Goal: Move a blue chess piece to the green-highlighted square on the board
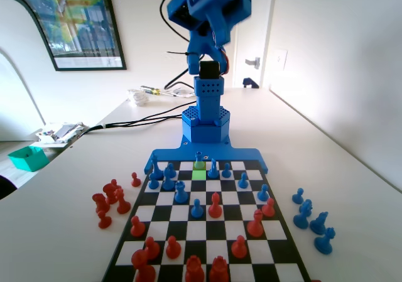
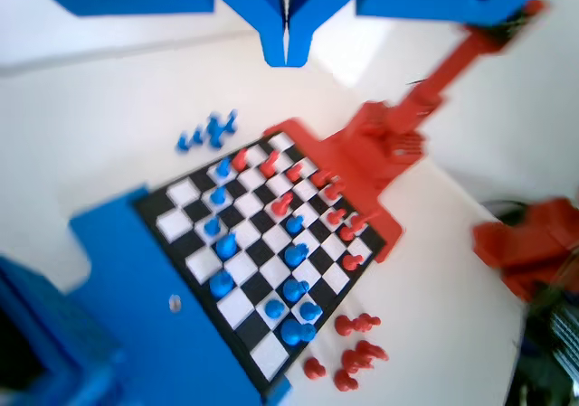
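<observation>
The board (image 1: pixel 207 232) lies flat with its blue frame at the far end, by the blue arm (image 1: pixel 207 18), which is folded up high. One bright green square (image 1: pixel 198 174) sits in the second row from the far end. Directly behind it, on the far row, stands a slim blue chess piece (image 1: pixel 199 158). In the wrist view my gripper (image 2: pixel 285 55) hangs high above the board (image 2: pixel 237 305), jaws pressed together with nothing between them. Several other blue pieces (image 1: pixel 181 193) stand around the green square.
Red pieces (image 1: pixel 215 205) hold the near half of the board. In the fixed view, taken red pieces (image 1: pixel 110 200) lie left of the board and taken blue ones (image 1: pixel 311 222) right. A teal tray (image 1: pixel 28 157) and cables (image 1: pixel 144 115) sit at far left.
</observation>
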Controlling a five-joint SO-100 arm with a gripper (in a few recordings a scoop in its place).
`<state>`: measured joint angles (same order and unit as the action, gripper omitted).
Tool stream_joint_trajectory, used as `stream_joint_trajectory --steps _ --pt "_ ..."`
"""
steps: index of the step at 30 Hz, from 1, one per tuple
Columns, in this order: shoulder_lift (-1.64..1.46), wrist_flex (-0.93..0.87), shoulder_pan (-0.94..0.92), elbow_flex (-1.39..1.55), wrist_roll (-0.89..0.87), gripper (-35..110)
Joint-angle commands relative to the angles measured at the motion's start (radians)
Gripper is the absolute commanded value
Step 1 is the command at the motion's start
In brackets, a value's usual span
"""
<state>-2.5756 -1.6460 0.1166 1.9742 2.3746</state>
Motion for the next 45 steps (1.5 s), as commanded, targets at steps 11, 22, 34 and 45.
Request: stream_joint_trajectory --steps 11,22,34,45 --pt "0.276 0.236 -0.084 0.279 0.44 1" --pt "0.411 0.204 -0.146 0.334 0.442 5" --pt "0.446 0.405 -0.232 0.482 0.543 10" --pt "0.508 0.58 -0.232 0.586 0.557 13"
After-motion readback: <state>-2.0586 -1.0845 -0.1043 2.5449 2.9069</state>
